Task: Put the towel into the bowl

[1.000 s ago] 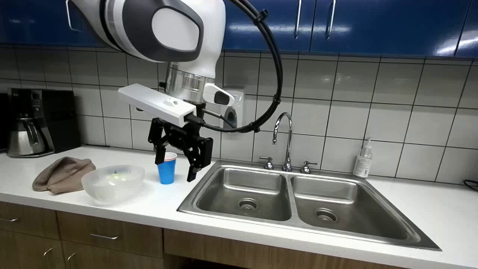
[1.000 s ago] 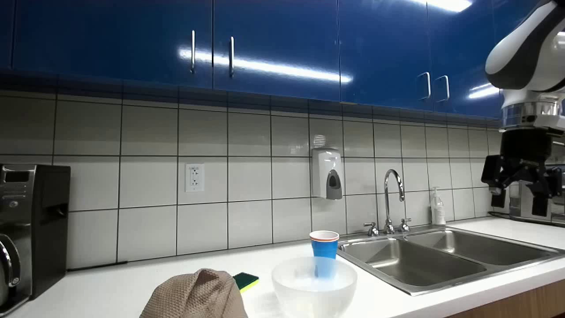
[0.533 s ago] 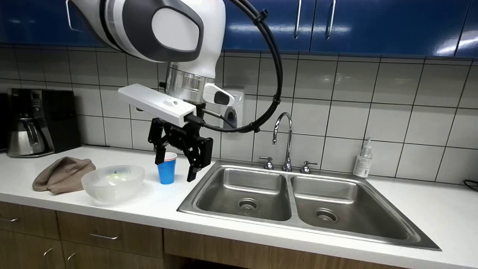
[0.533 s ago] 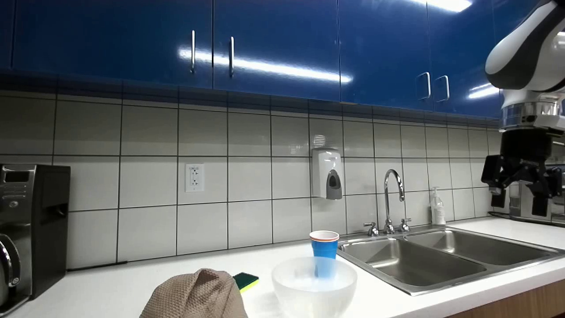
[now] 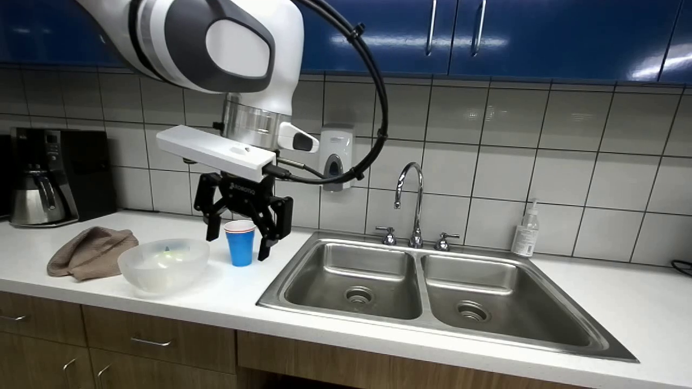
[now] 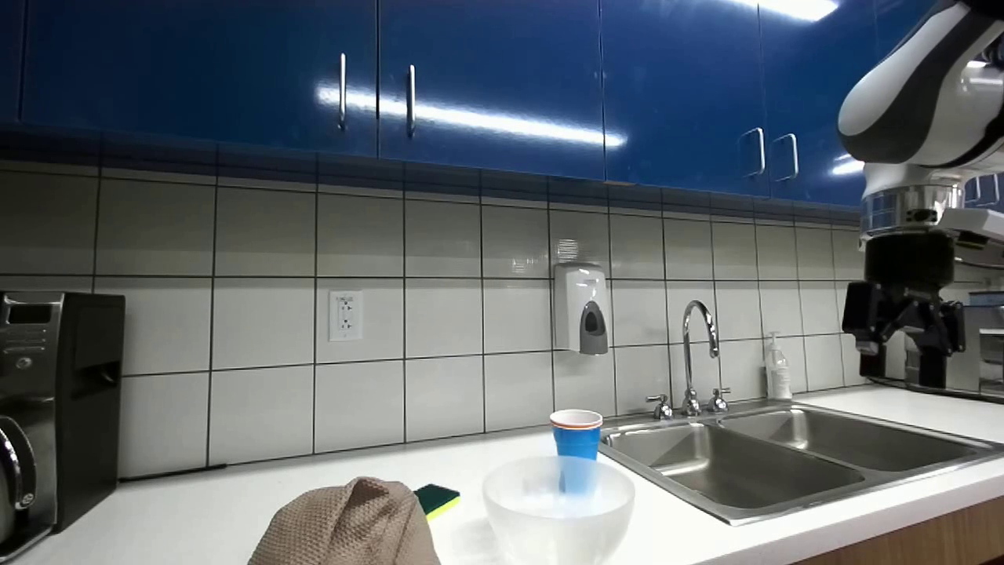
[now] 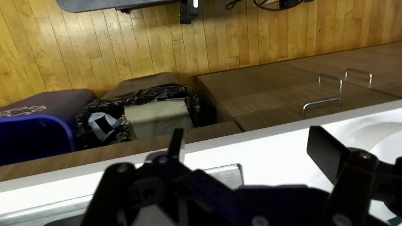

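Observation:
The brown towel (image 5: 92, 254) lies crumpled on the counter in an exterior view, left of the bowl; it also shows in an exterior view (image 6: 353, 526), cut by the bottom edge. The frosted, see-through bowl (image 5: 162, 273) stands upright beside it and shows in an exterior view (image 6: 557, 518). Part of a pale round rim, likely the bowl's (image 7: 388, 130), shows at the wrist view's right edge. My gripper (image 5: 238, 244) is open and empty, pointing down above the counter, apart from both; it also shows in an exterior view (image 6: 902, 369) and the wrist view (image 7: 248, 141). The towel is out of the wrist view.
Blue stacked cups (image 5: 241, 246) stand between the bowl and the double sink (image 5: 421, 324). A green and yellow sponge (image 6: 436, 500) lies behind the towel and bowl. A coffee maker (image 5: 59, 173), faucet (image 5: 416, 210), soap bottle (image 5: 525, 232) and wall dispenser (image 5: 336, 156) line the back.
The arm and gripper have moved left in both exterior views over the last half second. The gripper stays open. The towel, bowl and cups have not moved.

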`<action>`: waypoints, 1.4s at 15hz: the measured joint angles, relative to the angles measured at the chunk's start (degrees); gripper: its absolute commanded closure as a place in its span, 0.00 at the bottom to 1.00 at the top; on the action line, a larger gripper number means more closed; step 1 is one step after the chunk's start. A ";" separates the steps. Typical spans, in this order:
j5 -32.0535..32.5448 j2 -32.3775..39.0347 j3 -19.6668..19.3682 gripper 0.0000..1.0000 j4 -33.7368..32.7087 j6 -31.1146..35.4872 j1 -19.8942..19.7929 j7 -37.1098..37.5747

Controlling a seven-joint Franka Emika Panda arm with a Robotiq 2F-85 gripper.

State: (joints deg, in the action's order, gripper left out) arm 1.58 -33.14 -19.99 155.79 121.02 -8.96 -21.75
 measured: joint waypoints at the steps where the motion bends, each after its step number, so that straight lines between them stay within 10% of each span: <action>1: 0.00 -0.07 0.75 0.00 0.37 -0.18 0.97 -1.26; 21: -0.83 -0.01 14.95 0.00 0.75 0.92 23.41 -9.58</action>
State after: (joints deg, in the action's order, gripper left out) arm 0.75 -33.15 -5.04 156.54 121.94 14.44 -31.32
